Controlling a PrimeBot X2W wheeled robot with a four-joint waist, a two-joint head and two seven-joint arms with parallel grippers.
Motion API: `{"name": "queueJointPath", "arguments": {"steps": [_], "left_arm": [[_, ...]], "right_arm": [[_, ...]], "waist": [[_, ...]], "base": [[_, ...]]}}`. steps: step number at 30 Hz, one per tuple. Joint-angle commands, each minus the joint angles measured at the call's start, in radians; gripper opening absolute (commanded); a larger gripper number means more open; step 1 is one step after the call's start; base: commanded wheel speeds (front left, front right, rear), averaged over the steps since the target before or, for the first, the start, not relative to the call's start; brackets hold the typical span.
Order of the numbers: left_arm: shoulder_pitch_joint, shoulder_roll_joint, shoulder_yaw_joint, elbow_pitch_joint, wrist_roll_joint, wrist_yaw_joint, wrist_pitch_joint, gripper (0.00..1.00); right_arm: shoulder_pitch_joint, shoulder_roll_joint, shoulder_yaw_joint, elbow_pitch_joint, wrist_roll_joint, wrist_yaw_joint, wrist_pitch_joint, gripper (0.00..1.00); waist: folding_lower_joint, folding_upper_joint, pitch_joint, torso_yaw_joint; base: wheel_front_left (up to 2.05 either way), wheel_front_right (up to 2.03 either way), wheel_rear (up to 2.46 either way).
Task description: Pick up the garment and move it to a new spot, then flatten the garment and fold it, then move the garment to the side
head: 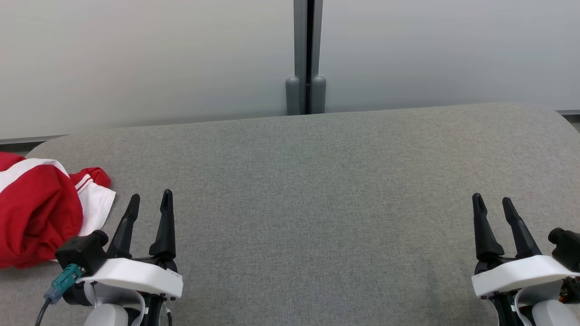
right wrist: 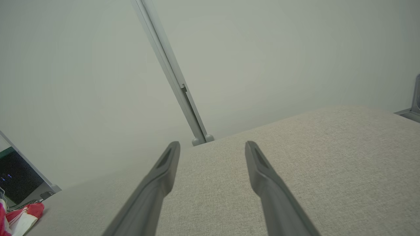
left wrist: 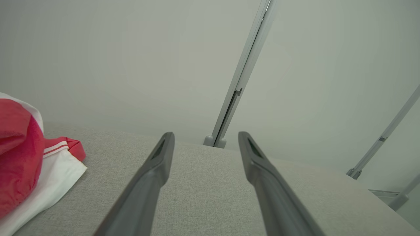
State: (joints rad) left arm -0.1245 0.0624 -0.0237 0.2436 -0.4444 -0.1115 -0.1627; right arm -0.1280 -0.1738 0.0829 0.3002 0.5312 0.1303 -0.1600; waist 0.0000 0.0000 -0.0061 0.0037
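Note:
A red and white garment (head: 41, 210) lies bunched up at the far left edge of the grey fabric table (head: 317, 190). In the left wrist view the garment (left wrist: 29, 167) sits at the left, and in the right wrist view a small part of the garment (right wrist: 19, 216) peeks in at the bottom left corner. My left gripper (head: 151, 199) hovers open just right of the garment, apart from it, with nothing between its fingers. My right gripper (head: 493, 203) stands open and empty near the table's right front. Both grippers (left wrist: 206, 136) (right wrist: 212, 146) point toward the back wall.
Pale partition panels with a grey post (head: 307, 59) close off the far side of the table. The table's rounded corners show at the far left and far right. A dark screen (right wrist: 16, 177) stands beyond the left end.

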Motion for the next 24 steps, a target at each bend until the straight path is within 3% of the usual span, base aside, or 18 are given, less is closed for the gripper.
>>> {"name": "queueJointPath", "arguments": {"steps": [1, 24], "left_arm": [[-0.006, 0.009, -0.002, -0.002, 0.022, 0.005, -0.008, 1.00], [-0.018, 0.005, -0.014, 0.129, 0.214, 0.036, -0.059, 1.00]], "right_arm": [[-0.017, -0.007, 0.004, -0.004, -0.022, 0.001, -0.012, 1.00], [0.001, 0.002, 0.007, 0.049, -0.217, 0.001, -0.027, 1.00]], "waist": [[0.0000, 0.0000, 0.000, 0.000], [0.0000, 0.0000, -0.012, 0.003]], "base": [[0.00, 0.00, 0.00], [0.00, 0.00, 0.00]]}}
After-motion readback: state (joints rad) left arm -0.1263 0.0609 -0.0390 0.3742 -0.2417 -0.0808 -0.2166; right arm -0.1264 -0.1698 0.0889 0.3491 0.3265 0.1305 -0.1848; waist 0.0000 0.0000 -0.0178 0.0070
